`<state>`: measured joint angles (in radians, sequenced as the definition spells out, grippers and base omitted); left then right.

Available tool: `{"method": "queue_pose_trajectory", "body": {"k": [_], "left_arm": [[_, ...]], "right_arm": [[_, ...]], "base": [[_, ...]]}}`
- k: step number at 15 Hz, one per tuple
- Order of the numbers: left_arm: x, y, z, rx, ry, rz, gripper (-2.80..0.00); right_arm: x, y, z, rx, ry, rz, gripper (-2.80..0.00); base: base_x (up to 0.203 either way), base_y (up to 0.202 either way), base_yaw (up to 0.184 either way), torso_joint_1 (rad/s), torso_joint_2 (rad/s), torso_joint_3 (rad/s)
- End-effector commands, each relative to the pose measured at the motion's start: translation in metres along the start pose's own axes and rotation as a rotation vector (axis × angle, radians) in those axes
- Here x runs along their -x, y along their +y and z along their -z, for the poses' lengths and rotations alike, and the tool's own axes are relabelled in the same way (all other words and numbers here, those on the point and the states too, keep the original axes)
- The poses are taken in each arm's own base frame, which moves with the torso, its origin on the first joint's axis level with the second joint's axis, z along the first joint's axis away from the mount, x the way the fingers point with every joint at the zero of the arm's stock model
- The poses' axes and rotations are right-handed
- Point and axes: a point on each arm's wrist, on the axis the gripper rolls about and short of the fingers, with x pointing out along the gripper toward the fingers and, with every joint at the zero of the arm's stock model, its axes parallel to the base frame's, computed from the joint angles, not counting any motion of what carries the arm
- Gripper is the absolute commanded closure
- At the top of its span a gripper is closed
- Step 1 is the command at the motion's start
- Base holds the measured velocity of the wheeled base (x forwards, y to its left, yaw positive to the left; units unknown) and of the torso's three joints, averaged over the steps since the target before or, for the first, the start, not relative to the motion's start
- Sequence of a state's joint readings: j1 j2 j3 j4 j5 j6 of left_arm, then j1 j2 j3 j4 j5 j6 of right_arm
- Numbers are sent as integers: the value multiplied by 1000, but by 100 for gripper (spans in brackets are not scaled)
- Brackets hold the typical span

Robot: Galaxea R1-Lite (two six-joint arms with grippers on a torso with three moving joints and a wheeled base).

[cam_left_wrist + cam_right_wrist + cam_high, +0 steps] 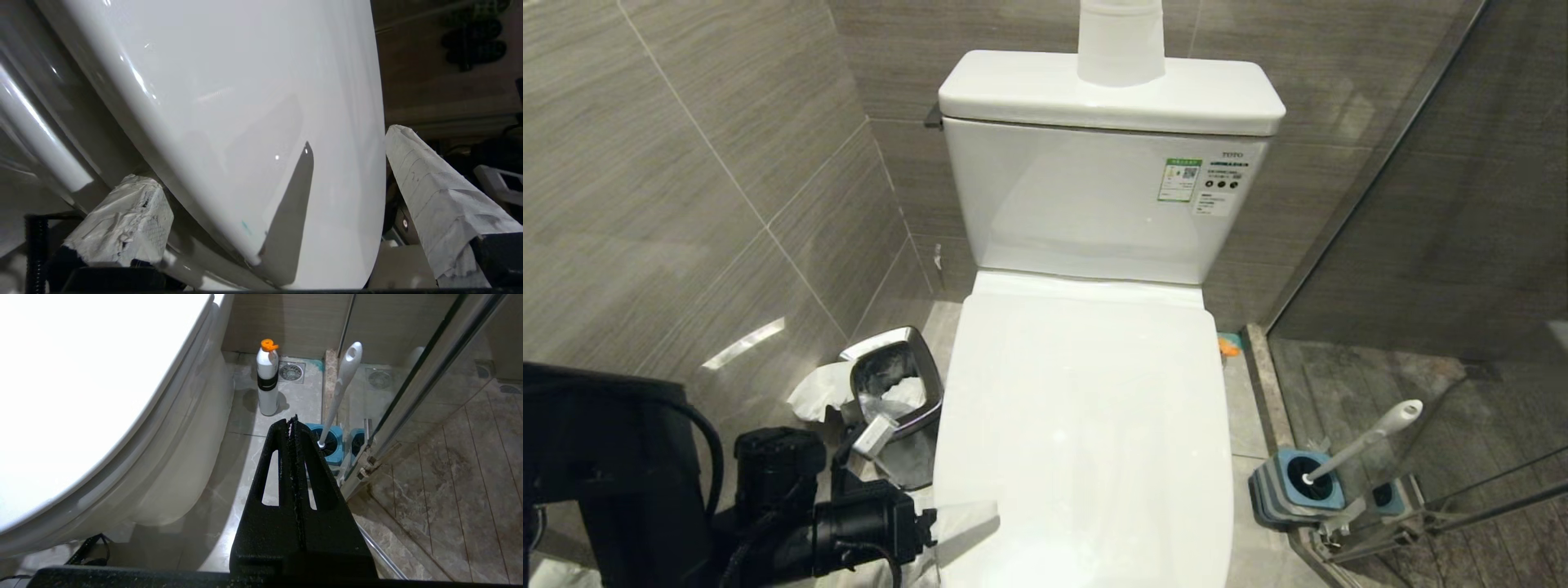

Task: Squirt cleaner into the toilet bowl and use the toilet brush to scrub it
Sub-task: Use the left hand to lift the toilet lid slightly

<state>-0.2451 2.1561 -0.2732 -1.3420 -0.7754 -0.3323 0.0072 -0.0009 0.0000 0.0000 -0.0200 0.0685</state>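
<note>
The glossy toilet lid (1086, 441) looks stiff and slippery, so the spread left gripper (968, 523) should pinch its front left edge

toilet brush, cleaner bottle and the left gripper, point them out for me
toilet brush (1372, 437), head view, on the middle of its white handle
cleaner bottle (267, 381), right wrist view, on the black band round its body
left gripper (968, 523), head view, at its taped fingertip over the closed lid's edge

The left gripper (968, 523) reaches in from the near left, its paper-wrapped fingers (433, 196) spread wide; the right gripper (292, 421) points forward, slanting slightly down, black fingers pressed together.
</note>
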Motion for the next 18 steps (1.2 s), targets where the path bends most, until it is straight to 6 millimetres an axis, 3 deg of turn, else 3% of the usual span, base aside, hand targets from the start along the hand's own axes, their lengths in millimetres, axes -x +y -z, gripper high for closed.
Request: {"method": "queue_pose_trajectory", "body": {"k": [1,7,11,18], "left_arm": [[2,24,1,64,-8,-67,-280],[43,37,6,66,-42,-136,-280],[49,42,2,100,-47,-142,-280],[72,52,-24,406,-78,66,-280]], "right_arm": [[0,0,0,0,1,0,0],[0,0,0,0,1,0,0],[0,0,0,0,1,0,0],[0,0,0,0,1,0,0]], "base": [[0,0,0,0,0,0],[0,0,0,3,7,-2],[0,0,0,0,0,0],[0,0,0,0,0,0]]}}
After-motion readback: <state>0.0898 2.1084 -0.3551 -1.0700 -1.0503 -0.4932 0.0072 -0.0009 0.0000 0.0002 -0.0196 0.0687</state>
